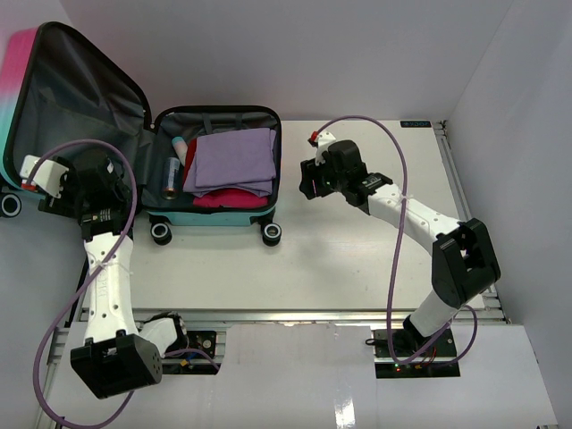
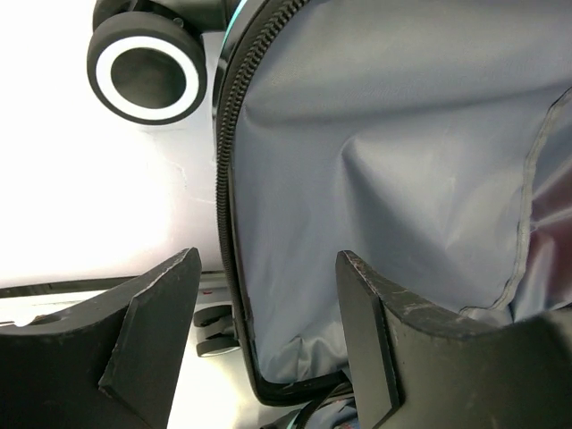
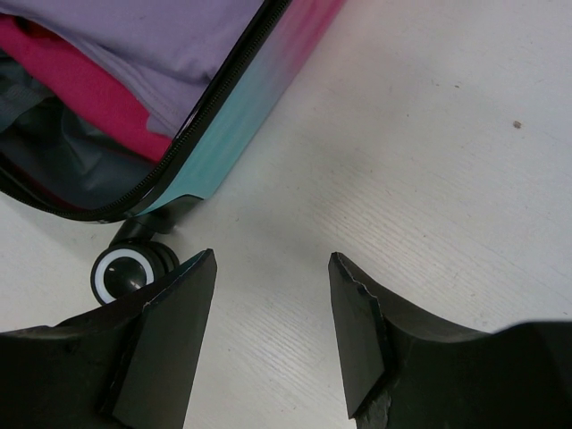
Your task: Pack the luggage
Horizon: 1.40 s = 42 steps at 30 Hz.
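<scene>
left pincer (image 2: 268, 259) (jaws apart) hovers at luggage (image 2: 375, 134) lid.

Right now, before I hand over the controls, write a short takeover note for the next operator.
Left gripper: open, empty, at the zipper edge of the raised grey-lined lid.
Right gripper: open, empty, above the white table beside the pink-to-teal hard-shell suitcase.
Done: folded purple cloth lies on a magenta cloth in the base.
To do: close the lid, zip up.

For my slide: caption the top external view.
Open luggage holding folded clothes; left gripper at lid, right gripper beside.
</scene>
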Each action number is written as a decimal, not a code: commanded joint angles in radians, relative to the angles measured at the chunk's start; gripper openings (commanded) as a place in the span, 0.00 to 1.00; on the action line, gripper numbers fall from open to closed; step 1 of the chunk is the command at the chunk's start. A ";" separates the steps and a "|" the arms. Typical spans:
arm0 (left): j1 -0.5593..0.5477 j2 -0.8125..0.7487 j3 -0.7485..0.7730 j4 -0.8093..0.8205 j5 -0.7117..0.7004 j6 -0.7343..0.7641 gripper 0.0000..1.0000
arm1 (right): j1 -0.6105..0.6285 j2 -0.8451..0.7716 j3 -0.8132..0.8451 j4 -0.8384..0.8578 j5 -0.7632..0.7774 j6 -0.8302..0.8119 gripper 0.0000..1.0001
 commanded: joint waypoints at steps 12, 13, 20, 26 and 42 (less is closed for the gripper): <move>0.029 0.103 0.048 -0.001 -0.075 0.010 0.78 | -0.030 0.062 0.128 -0.009 -0.179 -0.033 0.61; 0.037 0.113 0.047 -0.003 -0.079 0.000 0.79 | -0.033 0.068 0.131 -0.008 -0.185 -0.030 0.61; 0.132 0.149 0.027 0.111 0.052 0.028 0.81 | -0.037 0.120 0.179 -0.008 -0.248 -0.026 0.61; 0.144 0.211 0.058 0.106 0.195 -0.014 0.66 | -0.038 0.265 0.365 -0.002 -0.202 0.038 0.61; 0.051 0.113 0.026 0.283 0.491 0.071 0.00 | -0.052 0.568 0.549 0.257 -0.289 0.223 0.68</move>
